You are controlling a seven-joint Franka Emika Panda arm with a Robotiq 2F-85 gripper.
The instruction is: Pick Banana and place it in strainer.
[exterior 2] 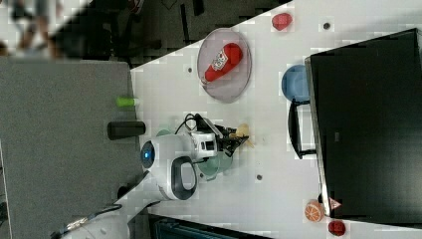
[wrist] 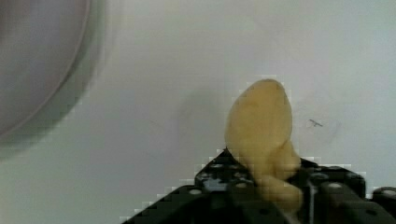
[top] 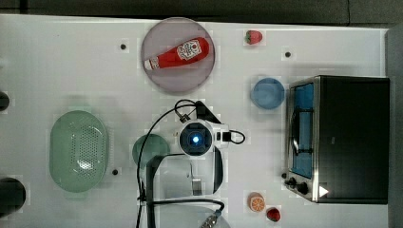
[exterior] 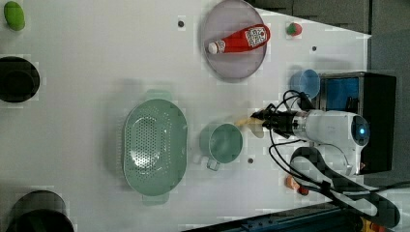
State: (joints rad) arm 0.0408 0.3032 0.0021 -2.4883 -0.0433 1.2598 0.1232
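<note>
In the wrist view the gripper (wrist: 273, 189) is pinching the banana (wrist: 262, 126): the black jaws are closing on its lower end, and its pale yellow tip is sticking out over bare white table (wrist: 187, 70). The fingertips themselves are in view, but the contact is hard to make out. The blurred grey rim of the plate (wrist: 37, 56) is filling one corner.

In the left view the banana (exterior: 245, 122) is showing as a cream patch at the gripper's (exterior: 261, 119) tip, just beside the green cup (exterior: 223, 142); whether it is lifted or touching the table cannot be told. In the top view the arm's wrist is hiding both the banana and the gripper, and is also covering part of the green cup.

Beyond the cup, the strainer (exterior: 154, 145) is sitting with nothing inside it, well apart from the banana. Farther off, a ketchup bottle (top: 178, 53) is lying on the plate, with a strawberry (top: 254, 36) nearby, a blue bowl (top: 267, 93) next to the toaster oven (top: 340, 137), and an orange slice (top: 257, 202) near the oven's corner.
</note>
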